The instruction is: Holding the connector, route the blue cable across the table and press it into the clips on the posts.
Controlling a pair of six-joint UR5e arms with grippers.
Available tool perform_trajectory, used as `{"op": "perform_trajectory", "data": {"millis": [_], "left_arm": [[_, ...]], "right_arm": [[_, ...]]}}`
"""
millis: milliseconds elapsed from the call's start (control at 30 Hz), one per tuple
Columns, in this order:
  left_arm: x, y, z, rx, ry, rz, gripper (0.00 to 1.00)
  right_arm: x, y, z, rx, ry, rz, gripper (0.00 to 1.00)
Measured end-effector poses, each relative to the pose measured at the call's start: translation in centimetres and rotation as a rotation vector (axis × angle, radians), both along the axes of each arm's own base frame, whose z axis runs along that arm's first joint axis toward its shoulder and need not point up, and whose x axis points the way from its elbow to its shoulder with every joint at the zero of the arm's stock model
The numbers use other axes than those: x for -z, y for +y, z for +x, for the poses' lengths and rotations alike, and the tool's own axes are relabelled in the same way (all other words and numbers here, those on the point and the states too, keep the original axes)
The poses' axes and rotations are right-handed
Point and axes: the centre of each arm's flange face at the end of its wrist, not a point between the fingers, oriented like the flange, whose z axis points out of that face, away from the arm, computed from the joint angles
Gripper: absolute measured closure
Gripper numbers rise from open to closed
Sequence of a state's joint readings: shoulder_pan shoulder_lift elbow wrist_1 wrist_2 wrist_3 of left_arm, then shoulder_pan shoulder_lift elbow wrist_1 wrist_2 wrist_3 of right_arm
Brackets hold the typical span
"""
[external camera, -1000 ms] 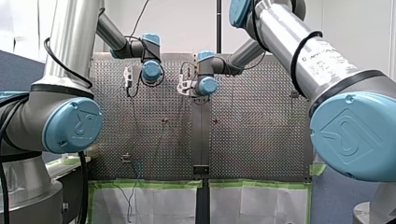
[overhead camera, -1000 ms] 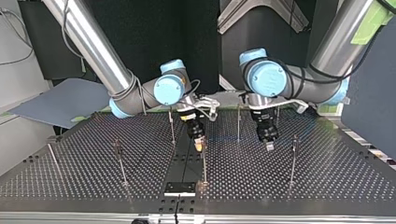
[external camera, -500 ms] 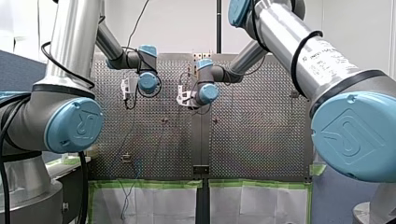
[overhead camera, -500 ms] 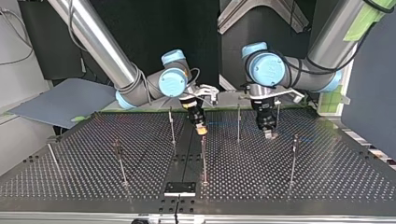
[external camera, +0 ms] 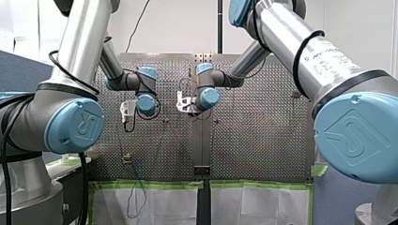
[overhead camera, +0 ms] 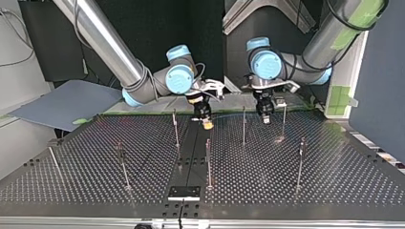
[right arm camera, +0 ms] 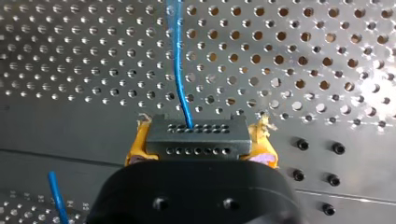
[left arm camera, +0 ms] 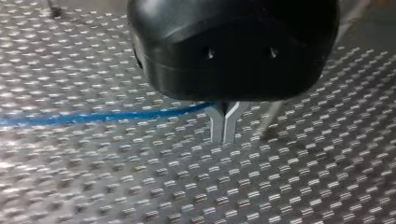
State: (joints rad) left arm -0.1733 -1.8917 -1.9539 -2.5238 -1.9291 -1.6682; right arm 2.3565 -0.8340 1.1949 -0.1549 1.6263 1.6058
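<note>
At the top view's upper middle, the right end effector (overhead camera: 207,125) grips the connector (right arm camera: 196,135), whose blue cable (left arm camera: 93,116) runs sideways to the left end effector (overhead camera: 265,119), pinched shut on it, a post (overhead camera: 244,126) standing between them.

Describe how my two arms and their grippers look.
Both my left arm and my right arm are silver tubes with light-blue joint caps bearing a logo, with black cables looped round. My left gripper is black with slim metal fingers; my right gripper is black with yellow pads.
</note>
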Motion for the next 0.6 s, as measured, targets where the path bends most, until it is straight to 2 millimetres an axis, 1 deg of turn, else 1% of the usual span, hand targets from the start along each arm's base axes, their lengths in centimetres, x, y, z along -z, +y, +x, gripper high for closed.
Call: {"op": "perform_trajectory", "data": {"millis": [100, 200, 367, 600], "left_arm": [[1.7, -0.2, -0.6, 0.026, 0.016, -0.003, 0.98], [2.7, -0.4, -1.3, 0.054, 0.021, -0.007, 0.98], [4.0, -0.5, -2.5, 0.074, 0.023, -0.016, 0.98], [5.7, 0.0, -4.2, 0.086, 0.024, -0.031, 0.98]], "right_arm": [[0.4, 0.2, -0.1, -0.001, 0.007, 0.006, 0.99], [0.9, 0.5, -0.3, -0.003, 0.013, 0.012, 0.99], [1.2, 0.7, -0.3, -0.011, 0.017, 0.019, 0.99], [1.4, 0.7, -0.3, -0.011, 0.016, 0.020, 0.99]]}}
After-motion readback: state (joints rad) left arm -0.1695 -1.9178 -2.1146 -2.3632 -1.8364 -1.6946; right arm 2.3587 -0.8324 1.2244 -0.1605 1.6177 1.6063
